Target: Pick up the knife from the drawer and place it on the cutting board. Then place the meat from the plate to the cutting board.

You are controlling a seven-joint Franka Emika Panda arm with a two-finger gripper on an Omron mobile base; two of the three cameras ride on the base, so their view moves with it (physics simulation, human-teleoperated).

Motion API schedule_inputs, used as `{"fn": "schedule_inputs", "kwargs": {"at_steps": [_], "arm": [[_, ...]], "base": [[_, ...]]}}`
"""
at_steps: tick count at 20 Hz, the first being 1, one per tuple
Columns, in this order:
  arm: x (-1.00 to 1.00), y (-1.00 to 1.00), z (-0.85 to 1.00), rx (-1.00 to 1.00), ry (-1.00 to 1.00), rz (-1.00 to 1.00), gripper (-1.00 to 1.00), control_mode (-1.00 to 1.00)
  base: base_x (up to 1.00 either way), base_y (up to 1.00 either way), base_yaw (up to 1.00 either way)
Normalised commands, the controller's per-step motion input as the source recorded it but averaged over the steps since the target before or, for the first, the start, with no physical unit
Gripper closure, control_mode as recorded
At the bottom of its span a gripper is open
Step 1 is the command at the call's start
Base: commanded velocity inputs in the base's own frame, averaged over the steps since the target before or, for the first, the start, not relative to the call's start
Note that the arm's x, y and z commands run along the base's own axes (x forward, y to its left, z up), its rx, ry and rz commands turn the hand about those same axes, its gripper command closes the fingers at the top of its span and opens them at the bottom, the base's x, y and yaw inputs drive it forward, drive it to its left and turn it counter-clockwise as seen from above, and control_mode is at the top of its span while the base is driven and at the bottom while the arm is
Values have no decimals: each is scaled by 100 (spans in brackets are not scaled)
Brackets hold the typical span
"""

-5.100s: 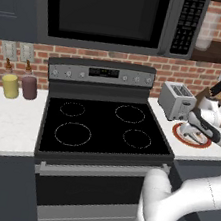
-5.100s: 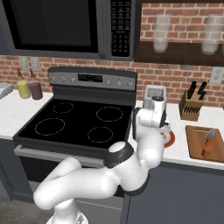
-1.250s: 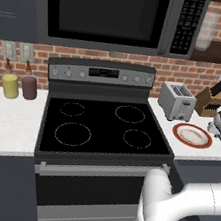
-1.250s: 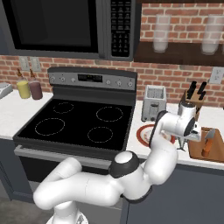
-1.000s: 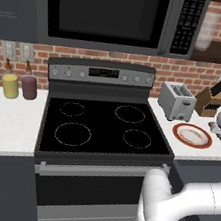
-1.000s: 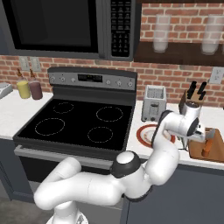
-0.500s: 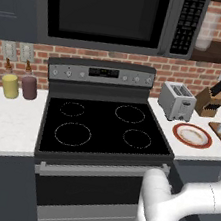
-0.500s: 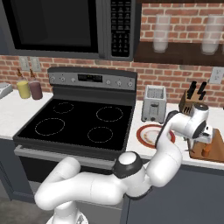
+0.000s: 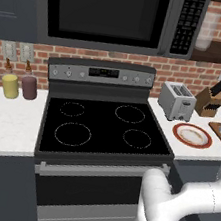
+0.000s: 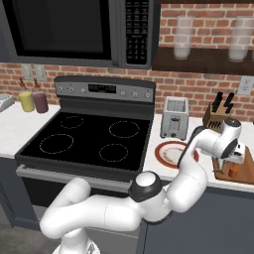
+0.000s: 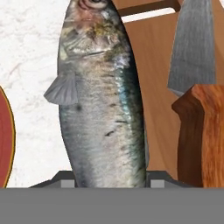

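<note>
A white robot arm reaches across the right-hand stretch of pale marble counter beside a black glass-top stove, its two-finger gripper poised over the near edge of the flat brown wooden cutting board. The fingers are closed on the slim silver-grey fish that serves as the meat; in the hand view it hangs lengthwise between the two dark finger tips, its scaled body straddling the board's left edge, part over marble and part over wood. Whether the fish touches the board cannot be told. Just beside it on the cutting board lies the small kitchen knife, its orange-brown wooden handle nearest the camera and its short silver blade pointing away. The round white plate with the broad red-orange rim sits bare on the counter between the board and the stove, in front of a silver toaster; its rim shows at the left edge of the hand view. A chunky wooden knife block holding black-handled knives stands at the back of the counter, by the brick wall.
</note>
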Motion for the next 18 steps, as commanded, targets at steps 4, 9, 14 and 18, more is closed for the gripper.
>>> {"fn": "schedule_inputs", "kwargs": {"at_steps": [4, 9, 14, 18], "arm": [[0, -13, 0, 0, 0, 0, 100, -100], [0, -16, -2, 0, 0, 0, 100, -100], [0, -13, -13, 0, 0, 0, 100, -100], [0, -4, -26, 0, 0, 0, 100, -100]], "base": [[0, 0, 0], [0, 0, 0], [0, 0, 0], [0, 0, 0]]}}
